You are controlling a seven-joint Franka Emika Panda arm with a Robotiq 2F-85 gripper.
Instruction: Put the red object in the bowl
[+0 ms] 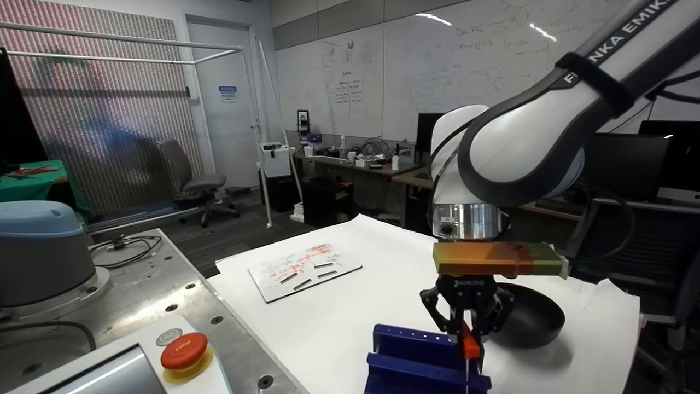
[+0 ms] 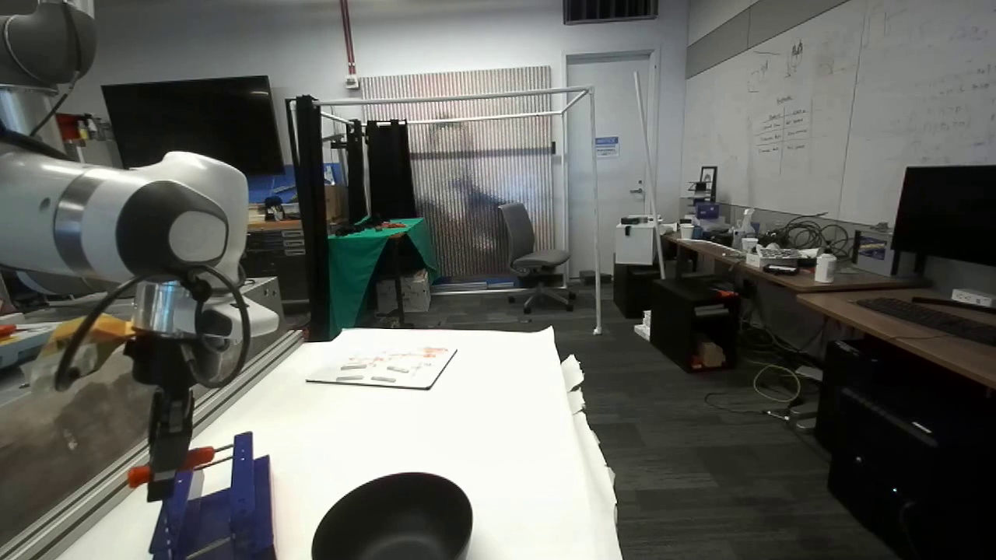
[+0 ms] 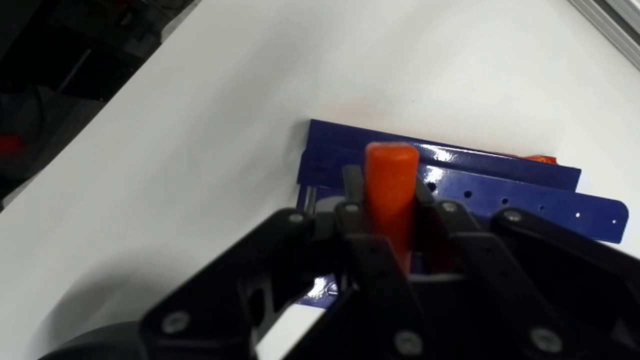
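Red tool [image 1: 470, 346] is pinched in the nearly closed pincer [image 3: 388, 181], over the blue rack [image 1: 421, 377], lower right in an exterior view; picking looks done, carrying to the bowl [image 2: 393, 515] and releasing remain.

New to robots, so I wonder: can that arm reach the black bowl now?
Probably yes: the bowl sits uncovered near the gripper, which holds the red object and may first need lifting over the blue rack.

1. Slim, blunt-ended red-orange piece [image 3: 392, 190]: gripped partway along its length, just right of centre in the wrist view.
2. Round, matte-black bowl [image 2: 393, 513]: upright, left of centre in an exterior view, cut off by the bottom edge.
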